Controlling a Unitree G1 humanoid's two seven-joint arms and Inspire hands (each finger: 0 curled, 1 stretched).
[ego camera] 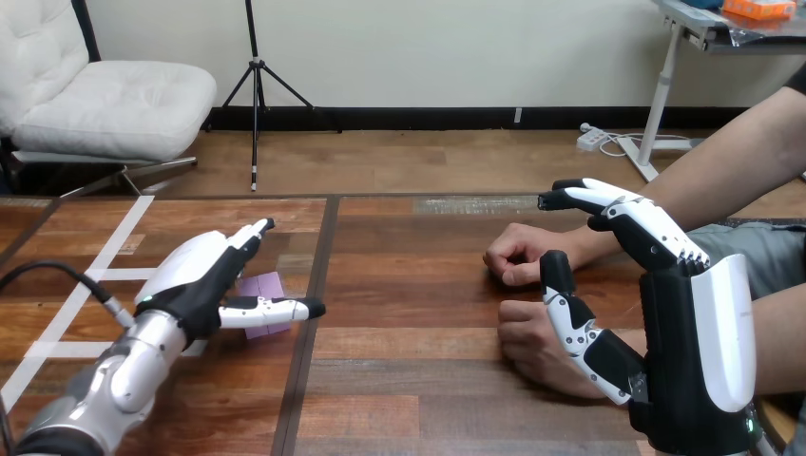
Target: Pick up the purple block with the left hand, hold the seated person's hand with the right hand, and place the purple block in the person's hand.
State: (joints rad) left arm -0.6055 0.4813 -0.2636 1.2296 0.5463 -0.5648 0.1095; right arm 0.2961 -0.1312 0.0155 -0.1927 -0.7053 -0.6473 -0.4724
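Note:
The purple block (pixel 263 288) lies flat on the wooden table (pixel 418 380), left of centre. My left hand (pixel 204 275) hovers right over it, fingers straight and thumb stretched out to the right, covering part of the block. Its fingers are not closed on the block. My right hand (pixel 684 323) stands upright at the right, open, with fingers pointing left above the person's hands. The person's farther hand (pixel 518 255) rests curled on the table. The person's nearer hand (pixel 532 337) lies behind and well below my right thumb; the two are not touching, with nothing curled round it.
A dark seam runs down the table between the block and the person's hands. White tape lines (pixel 114 249) mark the table's left part. The person's forearm (pixel 722 161) comes in from the upper right.

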